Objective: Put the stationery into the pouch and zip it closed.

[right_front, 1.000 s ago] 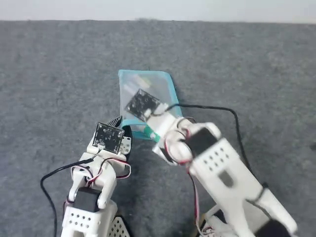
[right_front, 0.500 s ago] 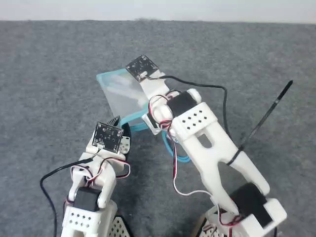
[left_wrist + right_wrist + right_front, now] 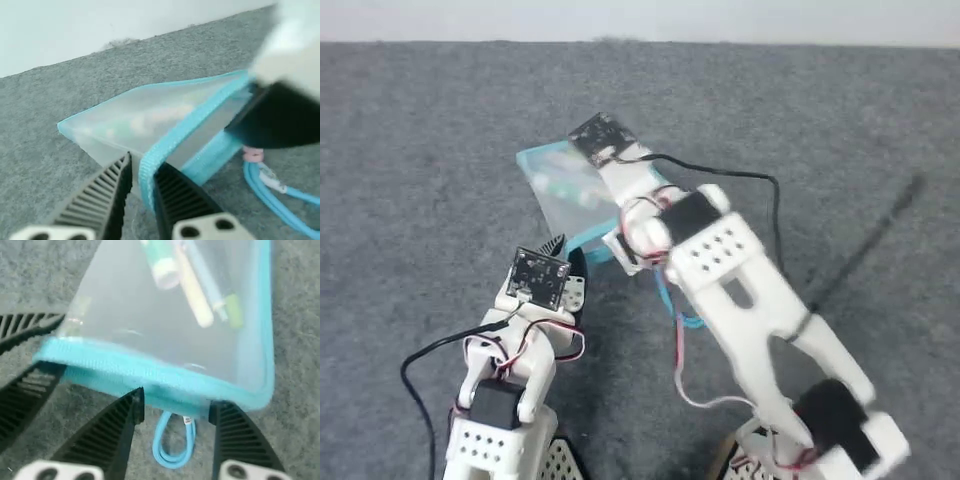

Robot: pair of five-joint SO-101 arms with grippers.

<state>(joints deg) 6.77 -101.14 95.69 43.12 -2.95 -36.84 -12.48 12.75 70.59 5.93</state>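
The translucent pouch [image 3: 560,190] with a teal border is held with its near edge raised above the grey carpet. Several pens [image 3: 197,295] show through its side. My left gripper [image 3: 141,167] is shut on the pouch's teal zipper edge [image 3: 150,160] at its near corner, which in the high view sits by the left gripper [image 3: 565,252]. My right gripper [image 3: 177,402] is open, its fingers [image 3: 117,425] spread wide on either side of the teal edge [image 3: 150,375], above a blue pull cord [image 3: 172,442]. The right arm [image 3: 710,250] stretches across the pouch and hides part of it.
Grey carpet [image 3: 430,130] spreads on all sides up to a pale wall at the back. The blue cord [image 3: 680,305] trails under the right arm. A black cable [image 3: 730,175] loops from that arm's wrist. The left gripper's black fingers [image 3: 25,390] show in the right wrist view.
The right arm stretched forward over the pouch. The pouch turned and slid to the left. The left arm kept still, holding the edge.
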